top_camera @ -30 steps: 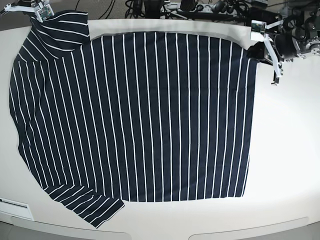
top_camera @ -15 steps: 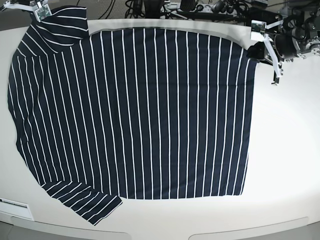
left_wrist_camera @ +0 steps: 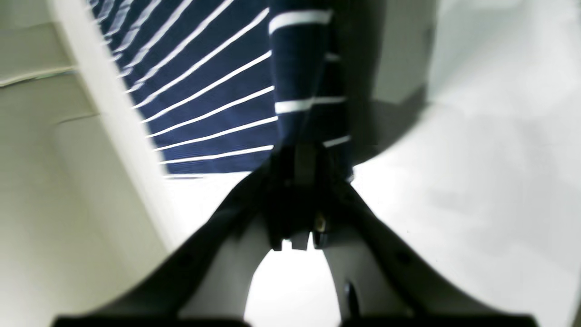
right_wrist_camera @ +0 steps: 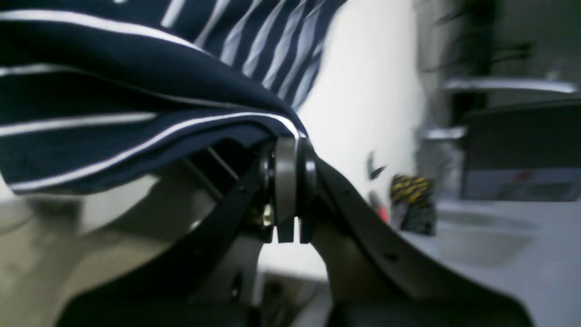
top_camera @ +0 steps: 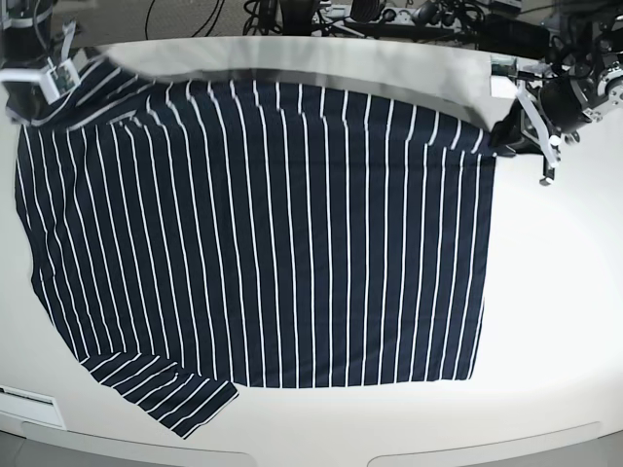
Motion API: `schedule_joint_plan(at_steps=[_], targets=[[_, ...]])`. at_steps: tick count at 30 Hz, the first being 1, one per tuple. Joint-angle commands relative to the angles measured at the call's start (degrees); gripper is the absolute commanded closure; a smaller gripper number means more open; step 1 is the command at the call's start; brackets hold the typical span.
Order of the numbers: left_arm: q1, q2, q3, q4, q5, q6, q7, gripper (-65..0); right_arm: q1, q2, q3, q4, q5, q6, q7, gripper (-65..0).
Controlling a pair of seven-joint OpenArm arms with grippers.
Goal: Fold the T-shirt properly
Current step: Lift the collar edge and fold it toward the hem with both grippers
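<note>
Broad white smooth-topped table (top_camera: 555,292) with rounded front edge, large dark navy white-striped cloth T-shirt (top_camera: 263,233) spread mostly flat across it, one short sleeve near the front-left edge, bare tabletop alongside

Base view looks down over the whole table (top_camera: 555,292); both wrist views sit close behind their tools, sharing the T-shirt (top_camera: 263,224).

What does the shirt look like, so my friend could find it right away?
Look at the big white table: the T-shirt is the wide dark navy cloth spread across most of it. Thin white stripes run all over it, and a short sleeve sticks out at the near corner. It is the only cloth there, with a gripper pinching each far corner.
</note>
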Motion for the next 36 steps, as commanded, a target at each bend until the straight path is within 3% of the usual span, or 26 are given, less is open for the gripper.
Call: schedule_joint_plan(at_steps=[1,9,17,22,25,36], targets=[[-0.33,-0.45,-0.48,0.61,0.92,1.97,0.22,0.0,0.79,1.25,1.29,0.90,0.37,-0.04,1.05,0.0],[-0.50,-0.42,-0.50,-1.25,3.04,6.12,1.53,0.0,12.17,3.89,3.19,0.90,12.50,8.52,5.99,0.0],[-0.50,6.54,-0.87,-9.31,6.93,7.58,1.51,0.0,21.09,3.89,3.19,0.90,23.37,16.24,8.83,0.0],[-0.50,10.43,-2.60,-12.04,6.91,8.13,1.51,0.0,25.33,3.89,3.13,-1.99,26.67,16.98,9.81,0.0],[-0.50,12.00,-4.00,-12.68,6.82,8.13,1.51,0.0,26.93,3.89,3.10,-3.61,29.46,20.11,9.99,0.0],[-0.48,12.55,-4.63,-12.83,4.50,8.11,1.51,0.0,32.94,3.89,-1.16,-11.37,32.09,22.86,10.86,0.0]])
